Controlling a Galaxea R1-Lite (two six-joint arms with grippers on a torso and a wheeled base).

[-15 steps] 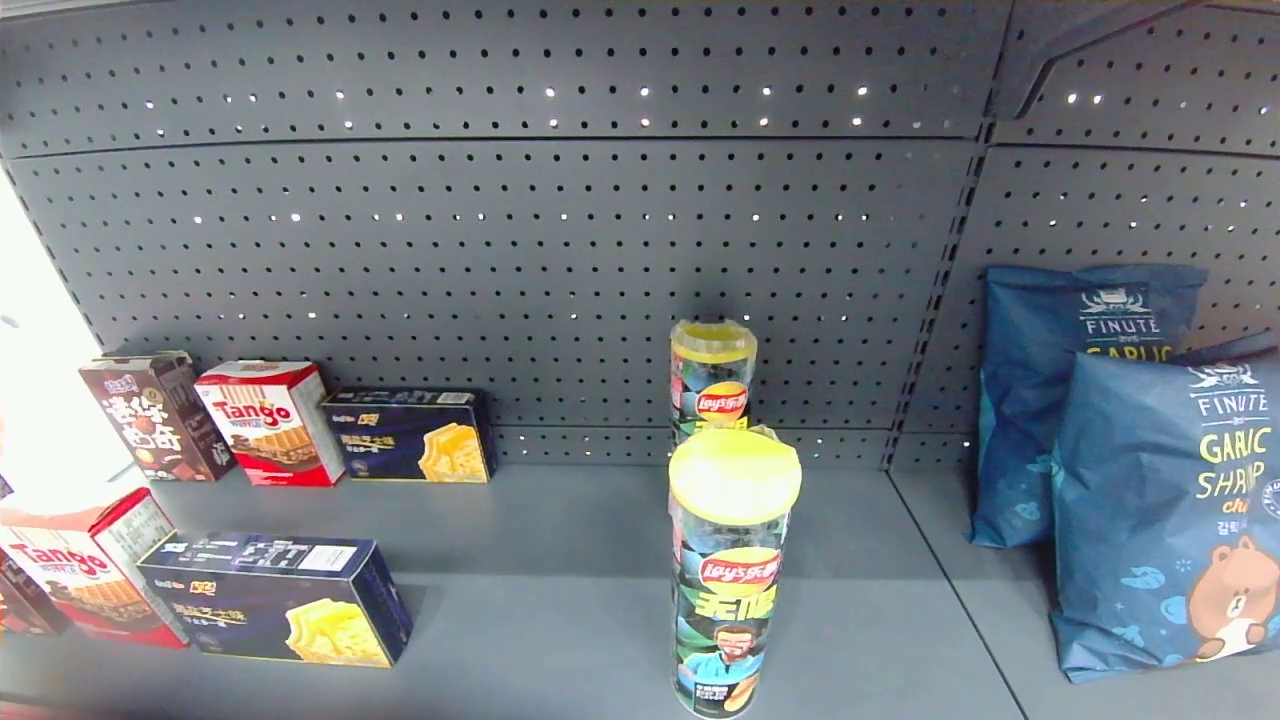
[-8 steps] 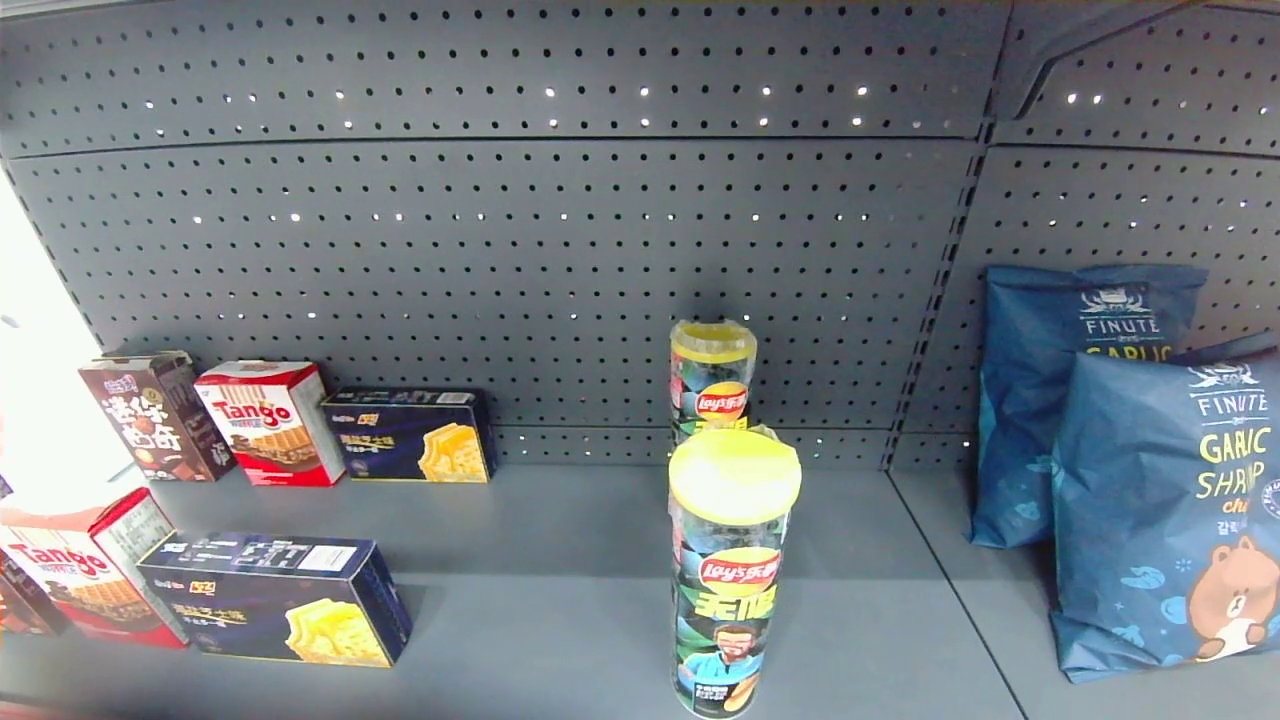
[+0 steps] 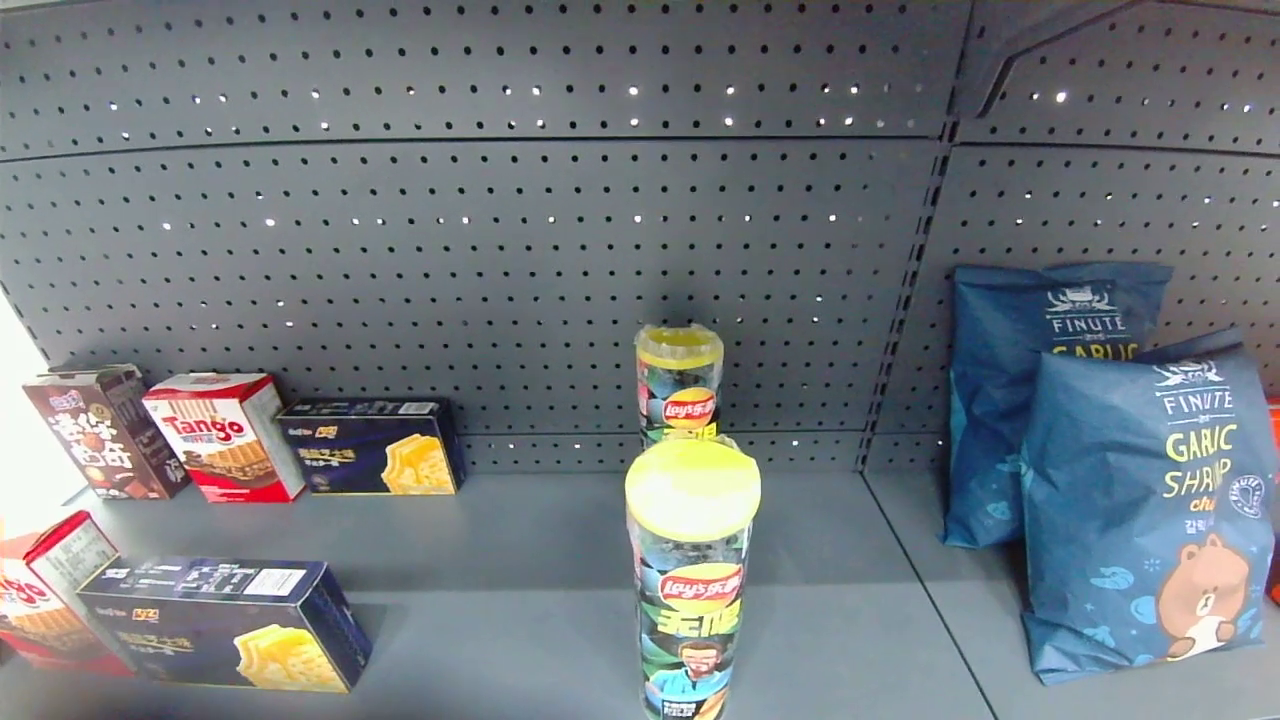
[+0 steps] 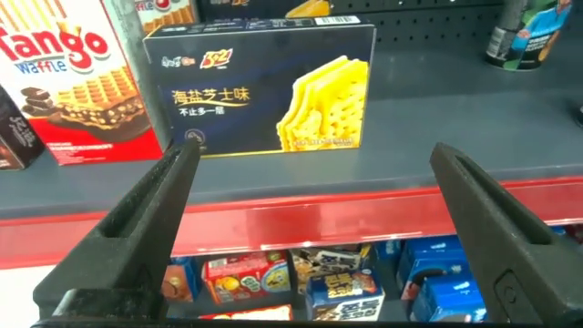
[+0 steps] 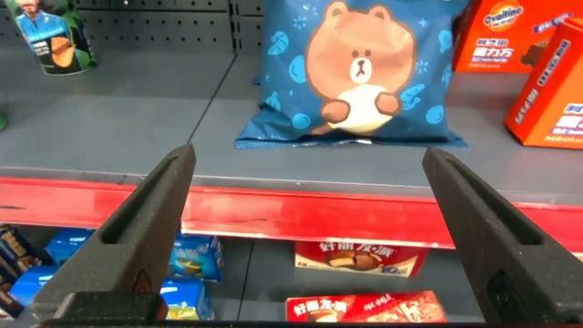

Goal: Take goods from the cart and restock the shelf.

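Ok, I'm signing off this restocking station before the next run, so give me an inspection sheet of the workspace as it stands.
Surface: grey shelf, bare in the middle between the goods.
Job's things: front chip can and rear chip can upright, one behind the other; front cracker box, rear cracker box, red wafer box and brown box at the left; front snack bag and rear snack bag standing at the right.
Clutter: nothing seen.
End effectors: left end effector and right end effector both open and empty, in front of the red shelf edge.
Cables: nothing seen.
Surroundings: perforated back panel; lower-shelf goods beneath.
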